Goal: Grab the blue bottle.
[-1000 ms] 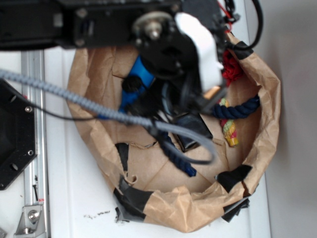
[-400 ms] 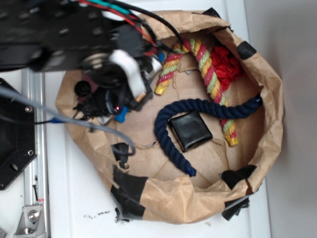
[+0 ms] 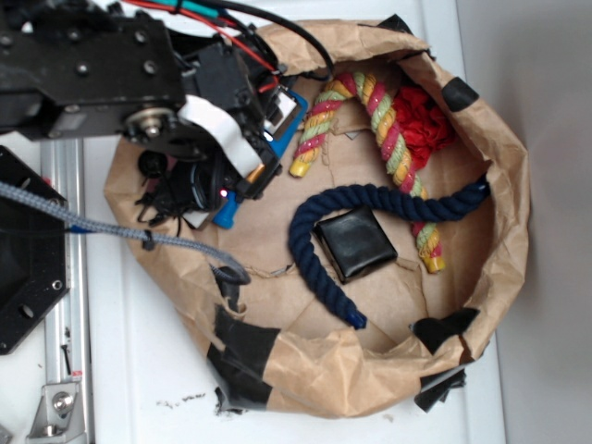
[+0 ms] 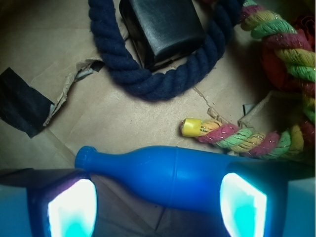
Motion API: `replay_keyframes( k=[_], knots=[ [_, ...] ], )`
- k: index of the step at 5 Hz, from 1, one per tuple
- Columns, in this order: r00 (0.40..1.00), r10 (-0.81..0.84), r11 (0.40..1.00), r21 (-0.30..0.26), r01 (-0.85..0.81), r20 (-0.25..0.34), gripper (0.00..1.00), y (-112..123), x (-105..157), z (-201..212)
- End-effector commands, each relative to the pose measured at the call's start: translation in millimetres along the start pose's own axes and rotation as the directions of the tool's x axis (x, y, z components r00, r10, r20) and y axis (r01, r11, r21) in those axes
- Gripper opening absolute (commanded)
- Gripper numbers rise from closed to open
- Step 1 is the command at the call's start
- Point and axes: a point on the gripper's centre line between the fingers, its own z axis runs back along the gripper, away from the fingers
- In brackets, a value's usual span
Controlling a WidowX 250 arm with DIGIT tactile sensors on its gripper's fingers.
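Note:
The blue bottle (image 4: 173,173) lies on its side on the brown paper floor, its mouth to the left, in the wrist view. My gripper (image 4: 158,207) is open just above it. The left fingertip (image 4: 71,207) is close under the bottle's mouth, and the right fingertip (image 4: 242,205) covers part of its body. In the exterior view my gripper (image 3: 231,176) hangs over the left side of the paper bag (image 3: 504,231). There only the two ends of the blue bottle (image 3: 225,215) show from under the arm.
A dark navy rope (image 3: 314,250) curls round a black block (image 3: 356,242) in the bag's middle. A multicoloured rope (image 3: 388,129) and red cloth (image 3: 427,125) lie at the back right. A grey cable (image 3: 139,231) crosses the bag's left rim. A metal rail (image 3: 60,277) runs along the left.
The arm has swung from over the bag's middle to its left side, uncovering the ropes and black block. Over the last half second it has shifted only slightly.

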Motion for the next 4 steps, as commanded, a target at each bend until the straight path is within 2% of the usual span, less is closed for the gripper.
replay_keyframes(
  k=[1,2,3,4],
  knots=[
    [1.000,0.000,1.000,0.025,0.000,0.016,1.00,-5,11,3],
    [1.000,0.000,1.000,0.025,0.000,0.016,1.00,-5,11,3],
    [0.979,0.200,0.979,0.046,-0.198,-0.036,1.00,7,4,-2],
    [0.895,0.447,0.895,0.014,-0.446,-0.013,1.00,9,10,0]
  ],
)
